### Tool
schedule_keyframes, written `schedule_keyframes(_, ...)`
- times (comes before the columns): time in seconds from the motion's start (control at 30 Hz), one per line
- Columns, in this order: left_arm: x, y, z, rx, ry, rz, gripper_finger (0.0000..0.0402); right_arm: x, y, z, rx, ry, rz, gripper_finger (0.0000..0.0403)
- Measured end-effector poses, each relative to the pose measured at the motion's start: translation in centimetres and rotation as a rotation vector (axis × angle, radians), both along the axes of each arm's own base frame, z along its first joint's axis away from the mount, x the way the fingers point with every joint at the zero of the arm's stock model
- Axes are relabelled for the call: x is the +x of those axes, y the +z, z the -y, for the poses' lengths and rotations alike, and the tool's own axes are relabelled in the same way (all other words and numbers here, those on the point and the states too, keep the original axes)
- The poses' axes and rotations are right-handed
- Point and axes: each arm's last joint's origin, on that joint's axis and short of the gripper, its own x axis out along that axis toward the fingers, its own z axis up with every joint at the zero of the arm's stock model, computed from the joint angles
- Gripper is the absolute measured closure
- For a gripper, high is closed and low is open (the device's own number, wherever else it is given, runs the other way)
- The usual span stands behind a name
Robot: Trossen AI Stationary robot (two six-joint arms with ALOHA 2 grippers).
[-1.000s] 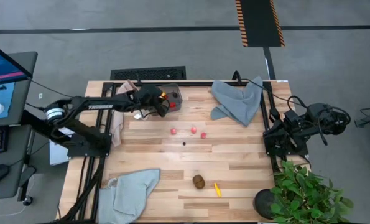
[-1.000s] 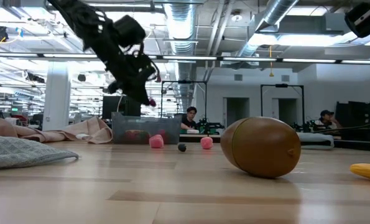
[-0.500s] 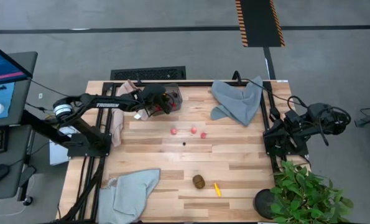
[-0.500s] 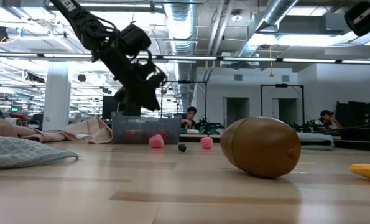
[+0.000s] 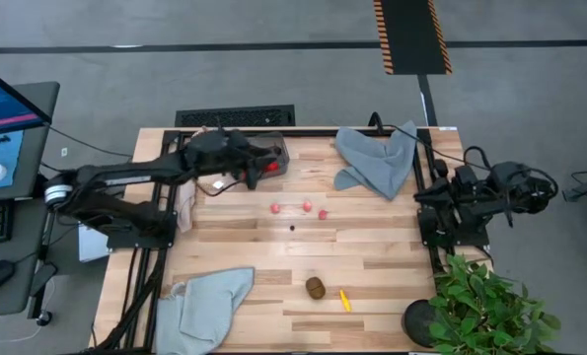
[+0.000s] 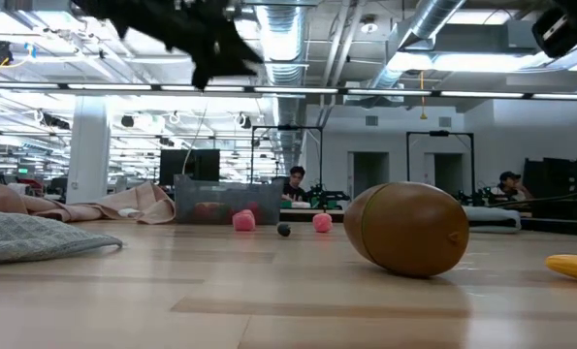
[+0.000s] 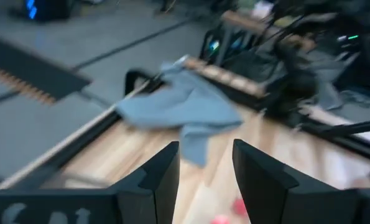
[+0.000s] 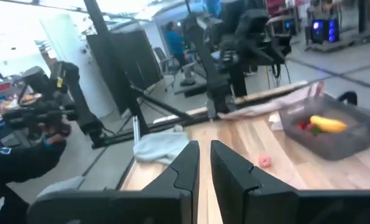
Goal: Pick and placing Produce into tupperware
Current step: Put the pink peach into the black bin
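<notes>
Two claws show from above, and only one is at work: the left claw (image 5: 256, 166) hangs right at the tupperware (image 5: 271, 154), at the tub's near edge, with red produce showing just past its tips, while the right claw (image 5: 426, 192) waits well apart at the far edge of the worktop (image 5: 372, 258), its fingers nearly together on nothing. Three pinkish strawberries (image 5: 306, 206) and a dark berry (image 5: 292, 228) lie on the worktop a short way from the left claw, toward the worktop's middle; the kiwi (image 5: 316, 287) and the banana (image 5: 345, 301) sit farther off still. At worktop level, the left arm is lifted high above the tub (image 6: 214, 201), which already holds red pieces, and the nearest berries rest just in front of it. Past the left claw's own fingers (image 7: 163, 174), the jaws stand partly apart with nothing between them, and a grey-blue cloth (image 7: 178, 112) lies ahead. The right wrist view shows the tupperware (image 8: 324, 127) from across the worktop with yellow and red fruit inside. The sensible next step, judging from this, is a clean rise clear of the tub wall, then a straight descent over the closest strawberry with jaws wide enough to straddle it, closing low so the round fruit cannot roll out.
</notes>
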Motion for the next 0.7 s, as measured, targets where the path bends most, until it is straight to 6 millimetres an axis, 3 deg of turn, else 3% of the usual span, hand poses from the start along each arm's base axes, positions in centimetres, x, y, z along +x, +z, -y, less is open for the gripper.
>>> schedule_keyframes(0.27, -2.4, 3.7, 4.5, 0.122, -0.153, 0.131, 0.0262, 1.1, 0.7, -0.2, -0.103, -0.013, 0.088, 0.0339)
schedule_keyframes(0.5, -3.5, 4.7, 7.5, 0.214, -0.293, 0.154, 0.0262, 3.7, 0.4, 0.4, -0.18, -0.458, 0.013, 0.0339)
schedule_keyframes(0.7, -4.1, 4.9, 9.4, 0.242, -0.39, 0.152, 0.0262, 4.7, 2.0, 0.3, -0.188, -0.5, -0.018, 0.0339)
